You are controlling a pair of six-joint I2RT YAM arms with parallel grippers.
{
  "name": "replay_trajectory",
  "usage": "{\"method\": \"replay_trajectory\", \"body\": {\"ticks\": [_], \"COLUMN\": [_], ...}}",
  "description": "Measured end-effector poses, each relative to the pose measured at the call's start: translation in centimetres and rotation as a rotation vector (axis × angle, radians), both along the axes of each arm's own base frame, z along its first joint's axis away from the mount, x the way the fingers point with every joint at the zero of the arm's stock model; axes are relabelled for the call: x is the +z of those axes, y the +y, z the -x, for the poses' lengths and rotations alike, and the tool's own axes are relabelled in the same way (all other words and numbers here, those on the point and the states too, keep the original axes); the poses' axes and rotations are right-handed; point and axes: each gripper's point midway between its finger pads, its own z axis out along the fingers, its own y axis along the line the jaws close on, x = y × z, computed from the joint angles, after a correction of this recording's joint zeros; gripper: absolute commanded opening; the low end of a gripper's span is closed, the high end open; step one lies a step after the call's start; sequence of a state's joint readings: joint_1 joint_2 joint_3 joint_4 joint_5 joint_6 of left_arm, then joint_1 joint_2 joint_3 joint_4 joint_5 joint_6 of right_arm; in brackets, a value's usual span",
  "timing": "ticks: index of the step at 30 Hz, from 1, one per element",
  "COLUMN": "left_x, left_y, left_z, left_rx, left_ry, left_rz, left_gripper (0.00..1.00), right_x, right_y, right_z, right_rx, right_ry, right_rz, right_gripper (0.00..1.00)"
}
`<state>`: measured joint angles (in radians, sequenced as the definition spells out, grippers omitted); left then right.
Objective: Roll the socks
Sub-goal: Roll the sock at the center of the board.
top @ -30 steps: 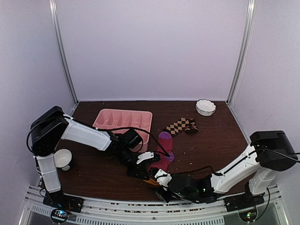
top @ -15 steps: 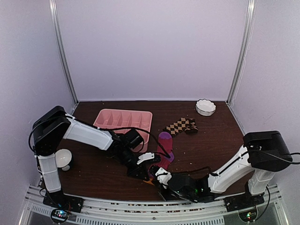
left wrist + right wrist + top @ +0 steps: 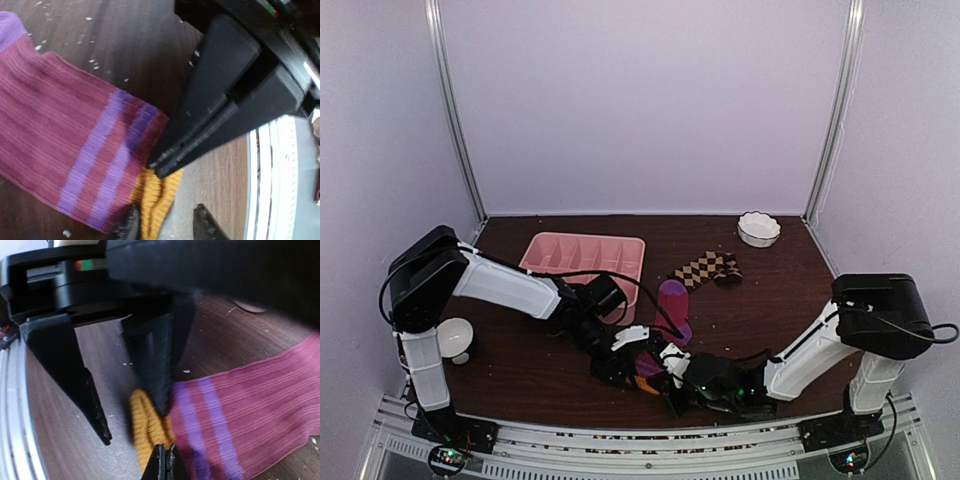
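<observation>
Top view: the pink sock (image 3: 672,305) lies lengthwise near the middle of the dark table (image 3: 520,372), purple toe at the far end, cuff end near, between the two arms. The left gripper (image 3: 625,352) is low at the left side of the cuff end and the right gripper (image 3: 660,372) is just right of it, both crowded over the cuff. The checkered sock (image 3: 708,268) lies flat, further back and to the right, apart from both grippers. The pink tray (image 3: 582,255) is far left of centre, a white bowl (image 3: 758,229) sits at the far right corner, and a white cup (image 3: 455,338) sits at the left edge by the left arm. Left wrist view: the left gripper's own fingertips (image 3: 131,227) are parted at the bottom of the frame, with the orange cuff (image 3: 155,197) partly between them and nothing clamped. The right gripper's black fingers come in from the upper right, pressed together, tips on the edge where orange meets magenta. Two purple stripes cross the sock beside the cuff. Right wrist view: the right gripper's own fingertips (image 3: 165,462) are closed tight, pinching the orange cuff. The left gripper's two black fingers stand apart above it, one down on the sock at the cuff, the other over bare table to the left.
</observation>
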<state>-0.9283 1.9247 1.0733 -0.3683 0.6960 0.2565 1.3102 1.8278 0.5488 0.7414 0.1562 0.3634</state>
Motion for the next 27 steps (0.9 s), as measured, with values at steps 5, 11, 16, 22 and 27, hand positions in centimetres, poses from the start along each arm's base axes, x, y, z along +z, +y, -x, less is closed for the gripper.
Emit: {"method": "replay_trajectory", "body": {"ticks": [5,11,16,22,27], "left_x": [0.6,3.0,4.9,3.3,1.4], "left_y": [1.6,2.5,2.1,1.3,0.9], "left_z": [-1.1,-1.1,-0.9,1.5,1.6], "left_rx": [0.021,-0.017,-0.083,-0.239,-0.305], "left_ry": [-0.079,-0.206,-0.307,-0.409,-0.514], "left_rz": [-0.003,0.054,0.143,0.14,0.117], "left_gripper": [0.47,0.58,0.57,0.47,0.44], "right_x": [0.3,-0.4,-0.5,-0.5,-0.5], "right_y": [0.3,-0.2,0.3,0.4,0.5], "right_z": [-0.9,-1.7,-1.6,-1.2,-0.9], "right_rx": [0.026,0.028,0.042,0.056,0.067], "right_ry": [0.11,0.244,0.31,0.344,0.363], "right_rz": [-0.076,-0.088,-0.087,-0.092,-0.096], "right_gripper": [0.0,0.0,0.0,0.0,0.0]}}
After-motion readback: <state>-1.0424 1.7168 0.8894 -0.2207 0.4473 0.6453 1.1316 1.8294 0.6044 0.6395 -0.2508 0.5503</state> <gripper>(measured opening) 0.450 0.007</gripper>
